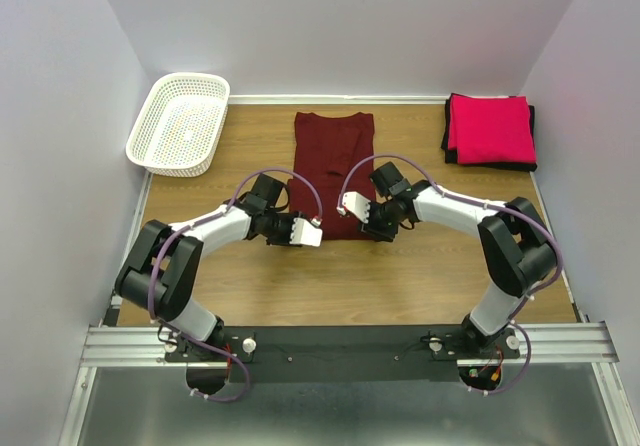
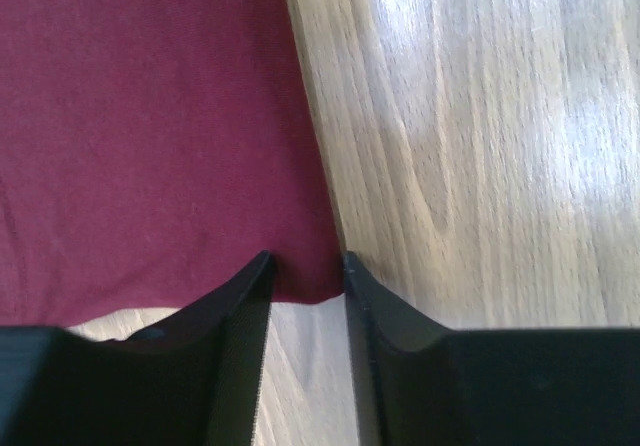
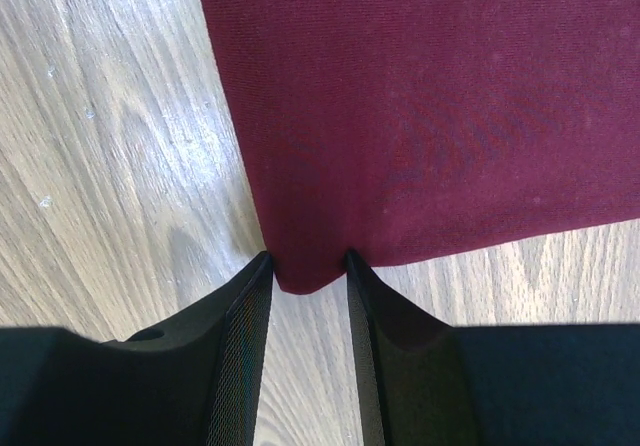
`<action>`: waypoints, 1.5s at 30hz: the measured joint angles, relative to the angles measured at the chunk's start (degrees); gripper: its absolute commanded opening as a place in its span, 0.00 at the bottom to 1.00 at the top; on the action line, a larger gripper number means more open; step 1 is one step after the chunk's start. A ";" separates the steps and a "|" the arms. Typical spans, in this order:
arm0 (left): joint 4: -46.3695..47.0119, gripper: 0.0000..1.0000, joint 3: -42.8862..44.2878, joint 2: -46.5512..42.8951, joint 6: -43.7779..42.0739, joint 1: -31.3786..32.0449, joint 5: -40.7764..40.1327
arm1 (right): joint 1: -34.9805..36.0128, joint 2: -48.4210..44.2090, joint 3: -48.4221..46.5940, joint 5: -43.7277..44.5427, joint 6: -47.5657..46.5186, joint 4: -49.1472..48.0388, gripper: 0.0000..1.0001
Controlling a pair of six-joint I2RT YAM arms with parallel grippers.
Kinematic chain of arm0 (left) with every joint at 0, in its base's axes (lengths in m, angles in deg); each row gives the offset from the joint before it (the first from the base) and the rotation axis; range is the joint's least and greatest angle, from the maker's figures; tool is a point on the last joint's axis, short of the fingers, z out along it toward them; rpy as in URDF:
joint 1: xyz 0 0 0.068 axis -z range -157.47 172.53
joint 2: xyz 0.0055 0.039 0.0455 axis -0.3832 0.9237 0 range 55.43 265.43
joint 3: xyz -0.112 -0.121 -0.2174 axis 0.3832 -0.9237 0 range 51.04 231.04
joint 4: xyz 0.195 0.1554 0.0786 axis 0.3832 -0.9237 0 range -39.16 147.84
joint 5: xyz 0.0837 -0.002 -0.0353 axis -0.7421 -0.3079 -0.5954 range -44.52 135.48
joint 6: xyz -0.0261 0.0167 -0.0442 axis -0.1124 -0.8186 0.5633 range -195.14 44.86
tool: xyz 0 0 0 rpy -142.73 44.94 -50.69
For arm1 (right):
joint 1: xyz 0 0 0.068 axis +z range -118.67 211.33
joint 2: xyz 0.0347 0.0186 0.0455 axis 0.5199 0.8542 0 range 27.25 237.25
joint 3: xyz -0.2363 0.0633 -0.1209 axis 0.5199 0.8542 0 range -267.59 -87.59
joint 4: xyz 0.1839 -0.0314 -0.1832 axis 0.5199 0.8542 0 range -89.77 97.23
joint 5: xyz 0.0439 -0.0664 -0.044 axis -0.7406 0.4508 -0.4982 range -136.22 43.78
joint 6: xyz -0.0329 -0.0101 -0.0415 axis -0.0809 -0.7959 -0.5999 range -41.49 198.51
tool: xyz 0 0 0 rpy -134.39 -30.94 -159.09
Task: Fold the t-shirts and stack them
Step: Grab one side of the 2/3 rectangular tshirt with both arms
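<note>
Underneath everything: the wooden desk point(image 1: 400, 276).

Largest on it, the maroon t-shirt point(image 1: 333, 156). Lies flat mid-desk, collar toward the far edge, hem toward the arms. Looks already turned in at the sides, narrowed to a long strip. Judged ready for a crosswise fold, hem up toward collar.

At the far left corner, the white mesh basket point(image 1: 218, 126). Sits well apart from the cloth, clear of the folding path.

At the far right corner, the finished pile: pink-red t-shirt point(image 1: 490, 129) folded square atop a black t-shirt point(image 1: 447, 144) peeking out at the edges. Probably parked there to receive the maroon one next.

Then the left gripper point(image 2: 307, 261) and right gripper point(image 3: 307, 258), one at each near corner of the maroon hem. Placed so, presumably, to raise both corners together and keep the fold square.

Smallest, the fingers point(image 2: 240, 306). Jaws of each gripper partly apart, wood visible through the gap, a hem corner lodged between the tips. Touching or nearly touching the cloth, not seen clamped on it.
</note>
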 measured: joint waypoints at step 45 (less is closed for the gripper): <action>-22.64 0.00 17.20 -11.67 -1.25 -4.20 3.02 | -1.66 -12.92 -13.92 -1.60 7.52 15.06 0.01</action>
